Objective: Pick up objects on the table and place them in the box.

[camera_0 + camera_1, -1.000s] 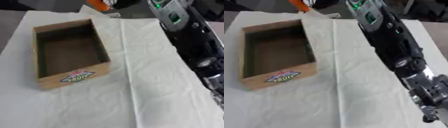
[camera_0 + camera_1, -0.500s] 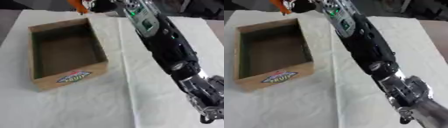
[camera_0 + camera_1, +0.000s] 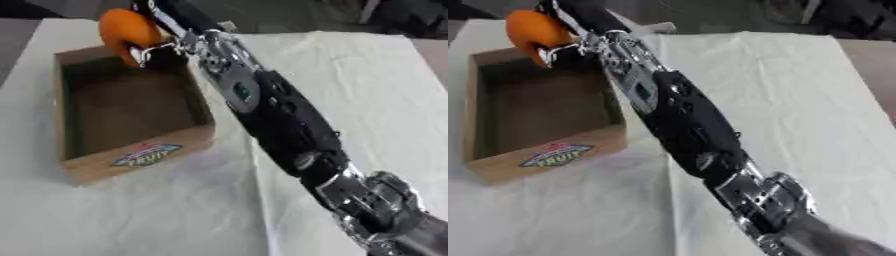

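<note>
while the right robot hand (image 3: 162,42) grips the orange (image 3: 123,29) over the box (image 3: 140,155) far wall, early release could drop it outside.

A white creased cloth (image 3: 367,95) covers the table — dark floor (image 3: 306,15) beyond.

One label was found, a diamond-shaped sticker (image 3: 556,154) on the near outer wall of the cardboard box (image 3: 500,170). Its lettering read "FRUIT" in pale capitals on a dark band, with red and green above and below. No other text, number or sign could be read anywhere else.
</note>
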Robot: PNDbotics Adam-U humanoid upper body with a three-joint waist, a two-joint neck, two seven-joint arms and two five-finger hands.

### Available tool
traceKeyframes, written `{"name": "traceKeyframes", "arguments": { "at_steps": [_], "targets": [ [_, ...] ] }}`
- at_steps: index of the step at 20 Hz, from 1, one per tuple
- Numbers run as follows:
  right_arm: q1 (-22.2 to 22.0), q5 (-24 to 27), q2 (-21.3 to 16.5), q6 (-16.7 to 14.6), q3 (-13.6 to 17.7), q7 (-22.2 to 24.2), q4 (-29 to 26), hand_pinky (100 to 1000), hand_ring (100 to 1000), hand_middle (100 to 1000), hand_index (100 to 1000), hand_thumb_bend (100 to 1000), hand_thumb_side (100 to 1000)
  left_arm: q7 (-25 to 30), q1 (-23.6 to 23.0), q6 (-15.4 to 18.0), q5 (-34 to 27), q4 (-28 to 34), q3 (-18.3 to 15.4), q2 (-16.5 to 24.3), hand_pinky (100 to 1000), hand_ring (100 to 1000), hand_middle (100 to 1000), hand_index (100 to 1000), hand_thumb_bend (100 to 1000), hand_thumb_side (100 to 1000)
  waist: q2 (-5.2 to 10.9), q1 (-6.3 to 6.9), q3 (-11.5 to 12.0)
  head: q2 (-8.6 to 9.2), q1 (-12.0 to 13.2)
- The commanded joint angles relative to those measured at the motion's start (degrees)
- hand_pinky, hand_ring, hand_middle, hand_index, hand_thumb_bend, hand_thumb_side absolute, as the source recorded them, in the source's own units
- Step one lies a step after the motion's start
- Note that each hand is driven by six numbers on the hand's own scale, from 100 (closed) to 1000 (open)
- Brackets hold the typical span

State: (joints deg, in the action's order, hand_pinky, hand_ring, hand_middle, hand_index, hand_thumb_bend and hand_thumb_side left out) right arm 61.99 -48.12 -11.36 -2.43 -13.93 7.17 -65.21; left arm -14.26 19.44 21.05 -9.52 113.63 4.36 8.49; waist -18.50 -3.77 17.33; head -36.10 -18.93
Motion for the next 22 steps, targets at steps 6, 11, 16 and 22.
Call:
{"name": "traceKeyframes", "arguments": {
  "at_steps": [6, 11, 16, 22],
  "targets": [
    [-0.34, -7.26, 2.20, -1.86, -1.11, 2.93, 4.77, 803, 792, 451, 701, 100, 198, 0.27, 0.88, -0.05, -0.57, 0.96, 0.24, 0.00, 413, 515, 633, 699, 100, 950, 0.64, 0.35, 0.13, 0.52, -0.55],
    [-0.78, -11.49, 3.43, -1.68, -0.95, 6.62, 6.89, 824, 841, 559, 778, 100, 200, 0.37, 0.94, -0.08, -0.59, 0.96, 0.28, -0.15, 413, 515, 633, 700, 100, 947, 0.48, 0.33, 0.21, 0.54, -0.79],
    [-0.70, -15.24, 4.22, -3.88, -0.11, 10.86, 8.75, 862, 887, 648, 878, 100, 210, 0.51, 1.12, 0.01, -0.64, 0.96, 0.37, -0.11, 413, 515, 632, 700, 100, 947, 0.31, 0.35, 0.19, 0.44, -0.84],
    [0.07, -13.72, 3.82, -4.95, 0.83, 15.78, 6.50, 922, 968, 821, 998, 100, 880, 0.46, 1.08, 0.06, -0.62, 0.96, 0.30, -0.13, 413, 514, 630, 699, 100, 947, 0.22, 0.39, -0.21, 0.24, -0.55]
  ]
}}
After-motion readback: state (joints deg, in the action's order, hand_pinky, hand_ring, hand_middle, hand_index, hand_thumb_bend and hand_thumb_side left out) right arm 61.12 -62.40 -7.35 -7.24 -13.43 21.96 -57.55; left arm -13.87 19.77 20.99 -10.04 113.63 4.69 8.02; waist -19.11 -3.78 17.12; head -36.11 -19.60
